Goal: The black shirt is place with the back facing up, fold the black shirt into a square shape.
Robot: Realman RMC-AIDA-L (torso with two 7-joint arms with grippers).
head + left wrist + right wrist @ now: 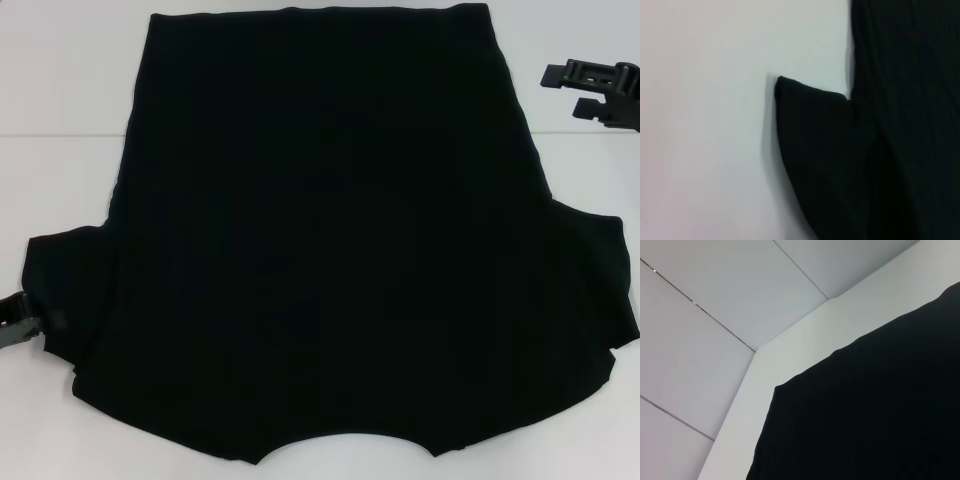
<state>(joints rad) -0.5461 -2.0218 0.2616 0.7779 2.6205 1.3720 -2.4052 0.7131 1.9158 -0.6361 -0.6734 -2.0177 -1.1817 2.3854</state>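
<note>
The tabletop is white and carries no containers; nearly all of it is covered by the shirt, spread flat and plain black with no print showing. Its straight hem lies toward the far edge of the tabletop and its curved neckline toward the near edge, so the body widens from far to near. One short sleeve spreads toward the left edge of the tabletop and the other toward the right edge, both lying flat. In the left wrist view the left sleeve shows as a rounded flap on bare white surface, joined to the shirt's body. In the right wrist view a corner of the hem lies close to the tabletop's far edge, with grey floor tiles beyond it. The left gripper sits low at the left edge of the tabletop, touching or just beside the outer edge of the left sleeve; whether its jaws are apart or closed on the cloth cannot be told. The right gripper hangs over the far right corner of the tabletop, well apart from the shirt, with its jaws apart and nothing between them.
</note>
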